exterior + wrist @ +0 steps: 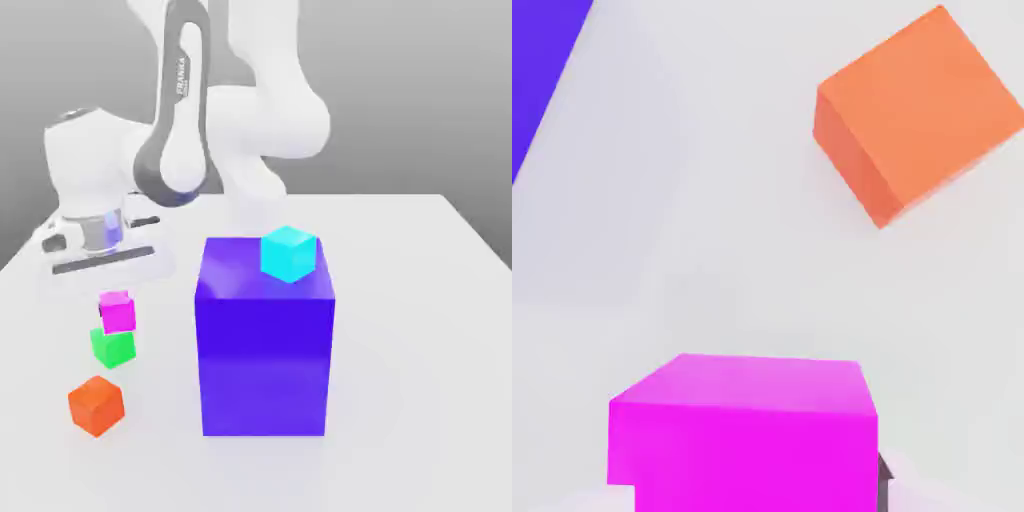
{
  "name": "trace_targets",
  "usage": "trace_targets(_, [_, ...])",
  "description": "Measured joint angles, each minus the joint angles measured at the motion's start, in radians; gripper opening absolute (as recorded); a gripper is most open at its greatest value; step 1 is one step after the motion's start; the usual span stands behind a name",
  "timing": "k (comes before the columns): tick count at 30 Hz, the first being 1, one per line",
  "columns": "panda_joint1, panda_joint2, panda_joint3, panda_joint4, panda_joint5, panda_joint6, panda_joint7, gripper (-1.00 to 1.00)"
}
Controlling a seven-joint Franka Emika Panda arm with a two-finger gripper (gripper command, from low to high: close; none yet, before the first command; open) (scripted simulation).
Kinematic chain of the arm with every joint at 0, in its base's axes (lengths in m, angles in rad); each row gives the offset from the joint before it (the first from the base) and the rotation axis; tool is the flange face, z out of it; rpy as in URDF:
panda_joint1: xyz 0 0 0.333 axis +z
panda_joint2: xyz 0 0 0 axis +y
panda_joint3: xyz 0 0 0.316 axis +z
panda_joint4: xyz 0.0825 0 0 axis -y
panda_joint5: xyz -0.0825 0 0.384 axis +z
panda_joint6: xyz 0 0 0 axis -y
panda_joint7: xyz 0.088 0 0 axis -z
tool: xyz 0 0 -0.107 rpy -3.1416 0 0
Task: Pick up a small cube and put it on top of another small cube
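The magenta-pink cube [118,313], green cube [112,347] and orange-red cube [96,405] are showing smooth, matt faces. The white arm casing [270,110] is looking like glossy plastic.

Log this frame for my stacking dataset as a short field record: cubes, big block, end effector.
magenta cube: directly above the green cube, whether it rests on it cannot be told
green cube: on the table, beneath the magenta cube
orange cube: on the table, apart from the green cube
blue block: tall, standing to the exterior view's right of the cubes
cyan cube: on top of the blue block
end effector: at the magenta cube
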Motion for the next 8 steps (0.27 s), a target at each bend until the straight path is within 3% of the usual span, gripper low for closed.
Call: trace_targets(8, [0.016,0.076,-0.006,0.004,0.032,0.057,-0.023,-1.0])
